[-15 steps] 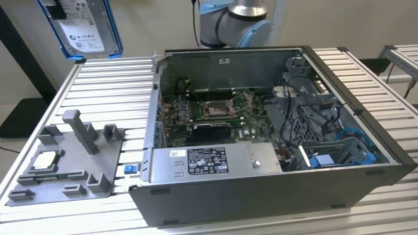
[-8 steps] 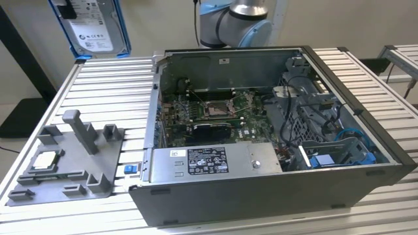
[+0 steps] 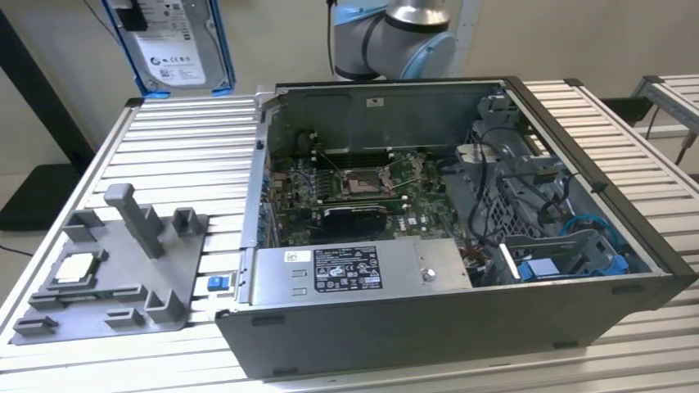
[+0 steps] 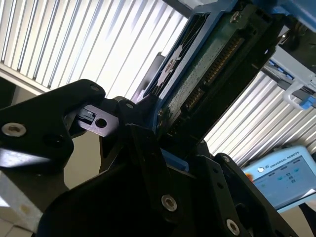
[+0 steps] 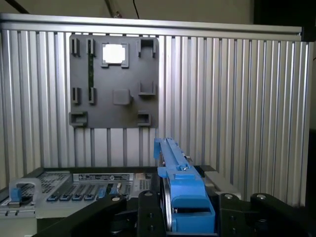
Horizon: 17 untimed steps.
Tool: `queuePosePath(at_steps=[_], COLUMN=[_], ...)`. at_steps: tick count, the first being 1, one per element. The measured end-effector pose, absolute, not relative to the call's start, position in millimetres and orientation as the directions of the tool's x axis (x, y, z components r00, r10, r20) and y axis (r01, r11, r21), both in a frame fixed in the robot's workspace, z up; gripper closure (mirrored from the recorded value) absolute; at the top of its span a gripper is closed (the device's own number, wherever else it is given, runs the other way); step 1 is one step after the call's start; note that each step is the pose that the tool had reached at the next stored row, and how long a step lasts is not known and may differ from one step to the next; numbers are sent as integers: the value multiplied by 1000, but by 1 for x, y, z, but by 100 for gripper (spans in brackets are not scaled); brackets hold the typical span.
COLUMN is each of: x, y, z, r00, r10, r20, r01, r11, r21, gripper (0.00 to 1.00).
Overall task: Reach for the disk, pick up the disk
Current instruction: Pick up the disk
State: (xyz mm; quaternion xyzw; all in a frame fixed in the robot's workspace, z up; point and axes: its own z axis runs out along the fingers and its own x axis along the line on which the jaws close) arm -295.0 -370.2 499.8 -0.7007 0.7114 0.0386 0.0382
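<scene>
The disk [image 3: 175, 41], a silver-grey drive with a white label in a bright blue frame, hangs upright in the air above the table's back corner at the exterior view's left. In the first wrist view the disk [image 5: 178, 190] shows edge-on, clamped between the black fingers [image 5: 148, 215] of my gripper [image 5: 185, 202]. The second wrist view has the disk's green circuit-board side [image 4: 212, 64] rising out of the gripper [image 4: 163, 143], which is shut on it.
An open computer case [image 3: 437, 246] takes up the middle of the slatted aluminium table [image 3: 186, 147]. A grey fixture plate [image 3: 120, 270] with upright posts and a small silver chip [image 3: 71, 268] lies at the exterior view's left. The arm's base [image 3: 394, 37] stands behind the case.
</scene>
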Motion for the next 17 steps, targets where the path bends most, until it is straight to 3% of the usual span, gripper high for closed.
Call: queuePosePath(at_steps=[17], x=[-247], y=[-370], z=[500], r00=[-15], r10=[-994], r20=[-108], r01=[-1000], r11=[15], r21=[1], gripper=[100])
